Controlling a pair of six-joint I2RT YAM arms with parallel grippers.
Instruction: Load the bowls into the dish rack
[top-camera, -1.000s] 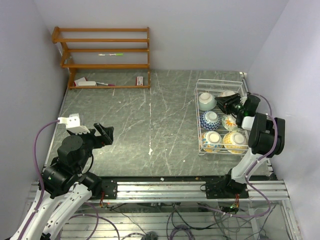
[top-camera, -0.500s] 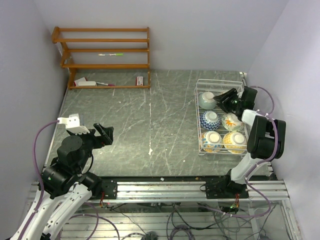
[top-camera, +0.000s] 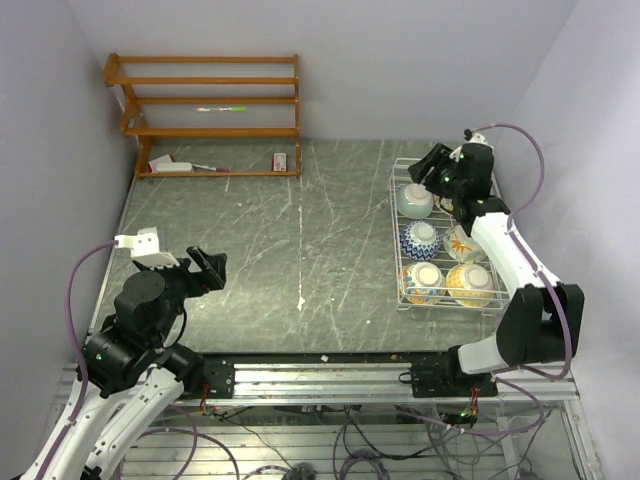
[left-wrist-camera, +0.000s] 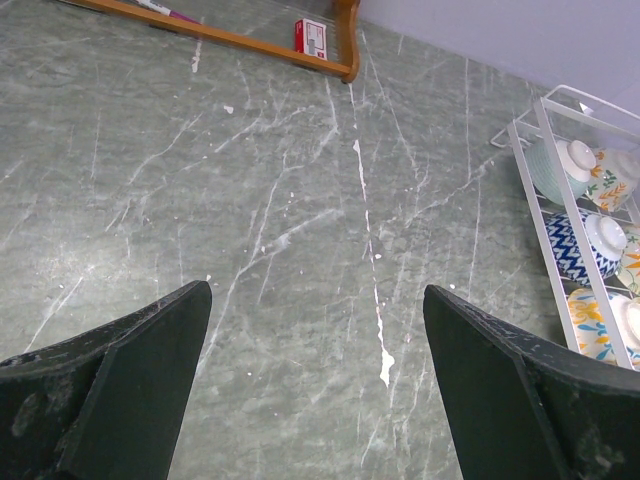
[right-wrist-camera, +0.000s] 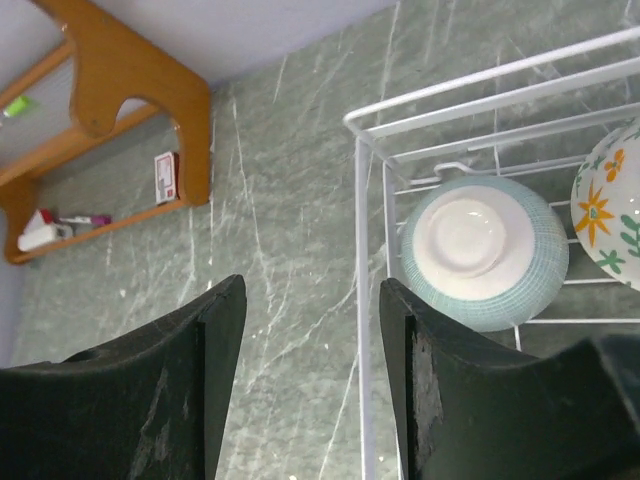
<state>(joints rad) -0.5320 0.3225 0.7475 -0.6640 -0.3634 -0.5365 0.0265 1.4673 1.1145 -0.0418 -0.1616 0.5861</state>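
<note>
On the counter (top-camera: 300, 240), the dish rack (top-camera: 397, 255) at the right holds every one of the bowls (top-camera: 419, 240) I can see. The right end effector (right-wrist-camera: 312, 300), about half open and empty, hangs over its far-left corner; a careless descent could snag the wire or knock the pale green bowl (right-wrist-camera: 485, 250) (upturned there). The left end effector (left-wrist-camera: 318, 300), open and empty, hovers well apart.

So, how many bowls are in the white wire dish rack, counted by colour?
Pale green ceramic bowl: 1
Blue patterned bowl: 1
Cream bowls with orange flowers: 2
Yellow-patterned bowls: 2
Total in the white wire dish rack: 6
</note>
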